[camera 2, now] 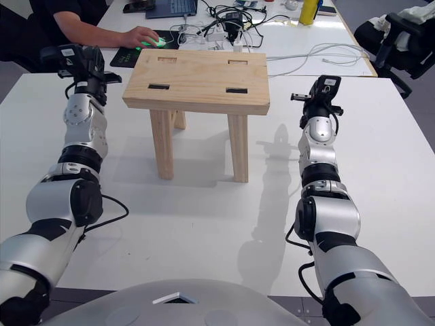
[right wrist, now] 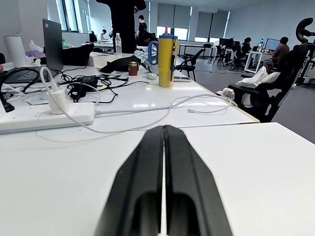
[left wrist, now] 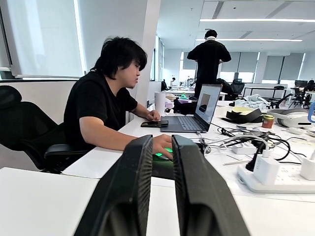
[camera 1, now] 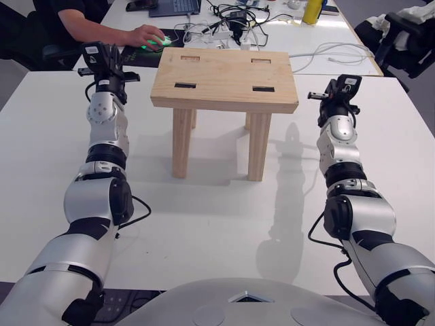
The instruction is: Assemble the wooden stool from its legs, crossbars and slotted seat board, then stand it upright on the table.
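Note:
The wooden stool (camera 1: 224, 78) stands upright in the middle of the white table (camera 1: 204, 224), its slotted seat board on top and its pale legs (camera 1: 181, 142) on the tabletop. My left gripper (camera 1: 102, 56) is held up to the left of the seat, near the table's far edge, not touching the stool. In the left wrist view its fingers (left wrist: 140, 177) are a narrow gap apart with nothing between them. To the right of the seat my right gripper (camera 1: 344, 85) is raised, also apart from the stool. Its fingers (right wrist: 147, 167) are pressed together on nothing.
Behind my table stands a second desk (camera 1: 319, 41) with cables, a power strip (right wrist: 44, 115), a laptop (left wrist: 199, 110) and a yellow bottle (right wrist: 166, 60). A person's hand (camera 1: 145, 34) rests on a green-lit mouse there. An office chair (camera 1: 408, 34) is at the far right.

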`<control>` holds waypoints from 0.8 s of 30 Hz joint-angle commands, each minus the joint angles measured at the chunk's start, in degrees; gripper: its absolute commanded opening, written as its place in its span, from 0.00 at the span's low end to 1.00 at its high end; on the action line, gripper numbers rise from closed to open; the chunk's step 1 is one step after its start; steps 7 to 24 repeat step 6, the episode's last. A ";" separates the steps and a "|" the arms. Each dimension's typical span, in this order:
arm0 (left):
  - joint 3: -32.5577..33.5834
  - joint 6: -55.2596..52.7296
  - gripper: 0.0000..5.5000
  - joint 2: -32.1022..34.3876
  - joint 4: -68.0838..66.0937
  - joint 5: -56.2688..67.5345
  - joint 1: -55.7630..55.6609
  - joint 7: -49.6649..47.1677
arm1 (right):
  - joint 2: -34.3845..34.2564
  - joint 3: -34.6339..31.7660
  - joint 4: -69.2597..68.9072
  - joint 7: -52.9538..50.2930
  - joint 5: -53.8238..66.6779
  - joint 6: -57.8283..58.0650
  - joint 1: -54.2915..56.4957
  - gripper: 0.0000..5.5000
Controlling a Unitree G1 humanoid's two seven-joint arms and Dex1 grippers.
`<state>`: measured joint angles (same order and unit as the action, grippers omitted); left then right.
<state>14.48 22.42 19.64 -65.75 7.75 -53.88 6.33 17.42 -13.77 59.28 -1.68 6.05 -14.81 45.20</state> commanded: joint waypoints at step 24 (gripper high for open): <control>-1.90 -1.46 0.13 1.87 1.18 -2.62 -0.45 0.00 | -1.98 0.94 -5.78 -2.38 -1.40 -0.67 -4.75 0.00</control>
